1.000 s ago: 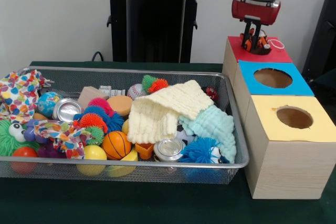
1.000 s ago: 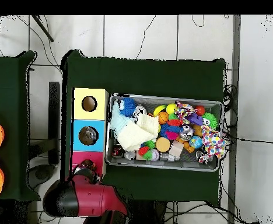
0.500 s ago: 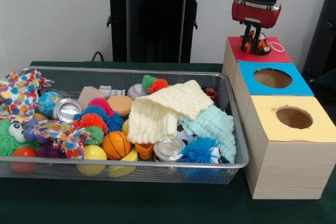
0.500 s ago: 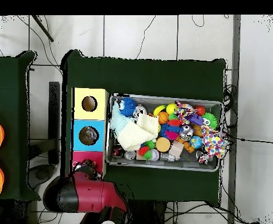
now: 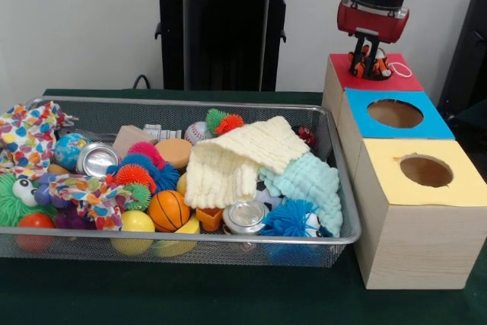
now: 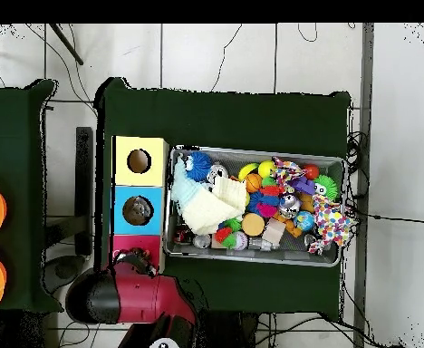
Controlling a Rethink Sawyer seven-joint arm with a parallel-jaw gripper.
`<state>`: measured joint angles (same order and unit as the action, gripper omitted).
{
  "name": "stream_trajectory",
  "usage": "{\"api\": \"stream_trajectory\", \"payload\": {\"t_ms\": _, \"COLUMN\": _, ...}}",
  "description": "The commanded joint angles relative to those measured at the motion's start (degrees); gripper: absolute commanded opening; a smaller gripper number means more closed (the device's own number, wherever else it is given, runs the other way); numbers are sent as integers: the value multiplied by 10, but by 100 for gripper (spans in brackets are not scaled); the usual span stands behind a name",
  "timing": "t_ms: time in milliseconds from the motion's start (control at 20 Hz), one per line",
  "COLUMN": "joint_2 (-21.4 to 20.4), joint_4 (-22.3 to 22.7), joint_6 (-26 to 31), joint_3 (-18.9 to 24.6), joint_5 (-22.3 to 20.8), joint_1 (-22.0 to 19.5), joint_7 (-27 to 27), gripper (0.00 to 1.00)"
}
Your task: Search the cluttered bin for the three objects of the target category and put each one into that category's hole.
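- I see my gripper over the red-topped box, its fingers at an orange-and-black toy.
- The toy sits at that box's hole, at 3 o'clock from the wire bin.
- The bin holds balls, cans and cloths.

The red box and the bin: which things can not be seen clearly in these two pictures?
- Red box hole: front view, hidden by the gripper and an orange toy; overhead view, covered by the arm.
- Gripper: open or shut cannot be told; the toy blurs into it.
- Under the yellow cloth and mint cloth: contents hidden in both views.
- Blue box hole: something inside, too small to identify.
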<state>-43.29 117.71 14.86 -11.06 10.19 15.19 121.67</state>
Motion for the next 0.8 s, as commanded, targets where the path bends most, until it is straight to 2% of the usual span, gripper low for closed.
{"api": "stream_trajectory", "payload": {"t_ms": 50, "joint_2": 133, "joint_4": -99, "joint_6": -127, "joint_3": 31, "joint_5": 38, "joint_1": -23, "joint_7": 118, "gripper": 0}}
{"api": "stream_trajectory", "payload": {"t_ms": 200, "joint_2": 146, "joint_4": -103, "joint_6": -144, "joint_3": 37, "joint_5": 36, "joint_1": -27, "joint_7": 120, "gripper": 0}}
{"api": "stream_trajectory", "payload": {"t_ms": 400, "joint_2": 144, "joint_4": -104, "joint_6": -135, "joint_3": 32, "joint_5": 41, "joint_1": -18, "joint_7": 127, "gripper": 0}}
{"api": "stream_trajectory", "payload": {"t_ms": 800, "joint_2": 85, "joint_4": -100, "joint_6": -29, "joint_3": -5, "joint_5": 55, "joint_1": 17, "joint_7": 132, "gripper": 0}}
